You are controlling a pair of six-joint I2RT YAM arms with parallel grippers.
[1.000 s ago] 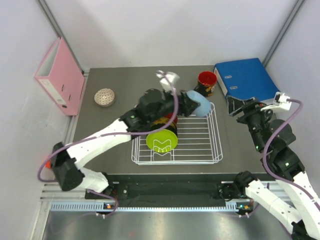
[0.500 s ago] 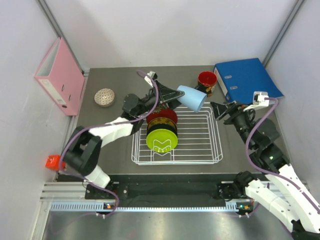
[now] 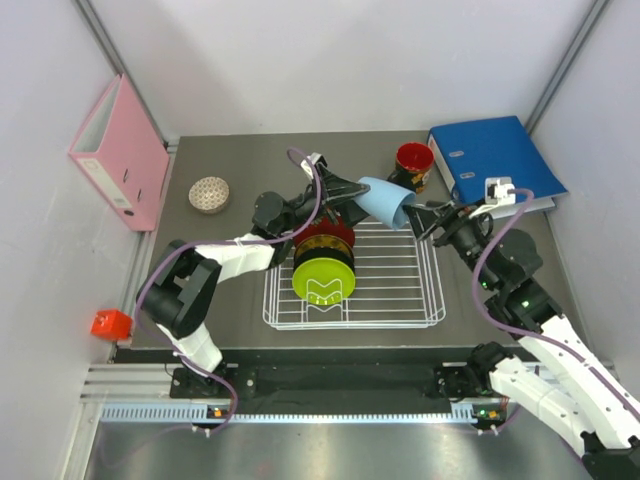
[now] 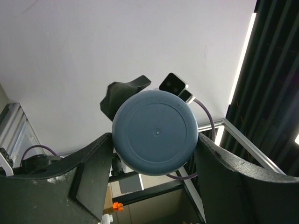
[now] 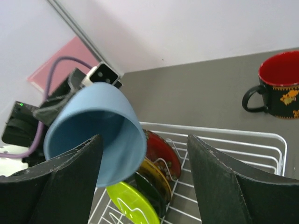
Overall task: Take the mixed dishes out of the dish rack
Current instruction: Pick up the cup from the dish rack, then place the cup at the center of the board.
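The dark table carries a white wire dish rack near its middle. A blue binder lies at the far right corner and a pink binder stands at the far left edge. Three dishes stand on edge in the left part of the rack, one close behind the other. The lime-green bowl is nearest to the arms, the yellow-and-black plate is in the middle, and the red gold-patterned bowl is farthest. The left gripper is above the far side of the rack and holds a light-blue cup in the air, lying on its side. In the left wrist view the round base of the cup faces the camera, and the two fingers press on it from both sides. The right gripper is just beside the mouth of the cup, which faces its camera. Its jaws are spread wide and hold nothing. A dark mug with a red inside stands upright on the table behind the far right corner of the rack, close to the blue binder. A small beige bowl sits on the table, well apart from the rack on the left.
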